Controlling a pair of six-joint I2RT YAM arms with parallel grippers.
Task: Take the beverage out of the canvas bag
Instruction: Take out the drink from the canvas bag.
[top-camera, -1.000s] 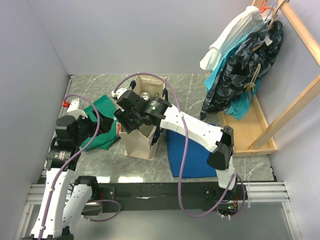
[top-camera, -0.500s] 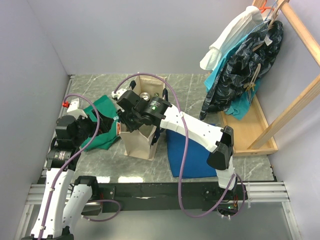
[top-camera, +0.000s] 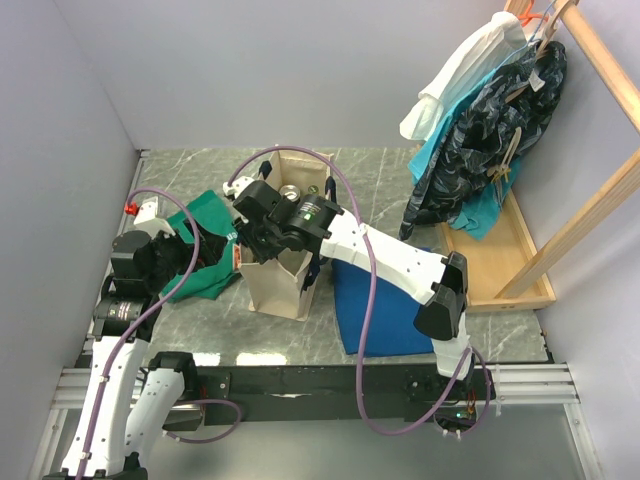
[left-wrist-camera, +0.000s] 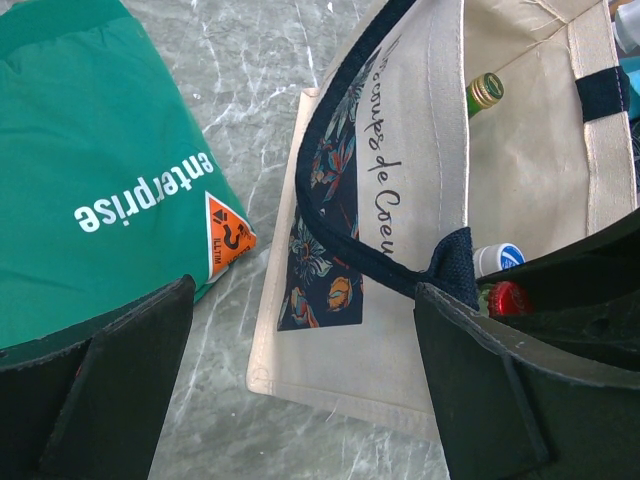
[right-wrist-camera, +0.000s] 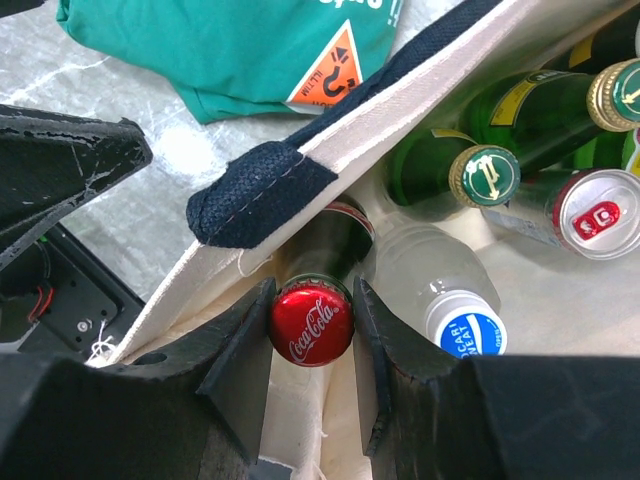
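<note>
Where the right gripper (right-wrist-camera: 311, 296) reaches into the mouth of the canvas bag (right-wrist-camera: 430, 90), its two fingers (right-wrist-camera: 245, 340) are clenched on the neck of a cola bottle (right-wrist-camera: 311, 320), one on each side just under the red cap.

- The bottle stands upright inside the bag, in the corner under the navy handle patch. Its dark shoulder presses against the cream wall.
- Beside it in the bag, touching or nearly so, is a clear water bottle (right-wrist-camera: 470, 330) with a white and blue cap.
- Farther in are two green glass bottles with gold caps, one upright (right-wrist-camera: 483, 175) and one leaning toward the far corner (right-wrist-camera: 620, 90).
- A can (right-wrist-camera: 592, 215) with a silver top and a red tab lies against the green bottles.

Top view: the bag (top-camera: 285, 270) stands upright on the marble table (top-camera: 380, 165), its mouth open. A green cloth (top-camera: 205, 235) lies on its left and a flat blue cloth (top-camera: 375, 300) on its right. The right arm arches over the blue cloth and comes down at the bag's near left corner.

Left wrist view: the left gripper (left-wrist-camera: 305, 300) is released, jaws wide apart with nothing between them. It hangs above the table just outside the bag's printed side panel. From here the red cap (left-wrist-camera: 505, 298) and the white and blue cap (left-wrist-camera: 497, 256) show just inside the rim, and a gold cap (left-wrist-camera: 485, 90) sits deeper in. The green cloth (left-wrist-camera: 90, 160) with white lettering lies just beside the bag's base.

At far right a wooden tray (top-camera: 500, 260) sits under clothes on hangers (top-camera: 490, 110).
</note>
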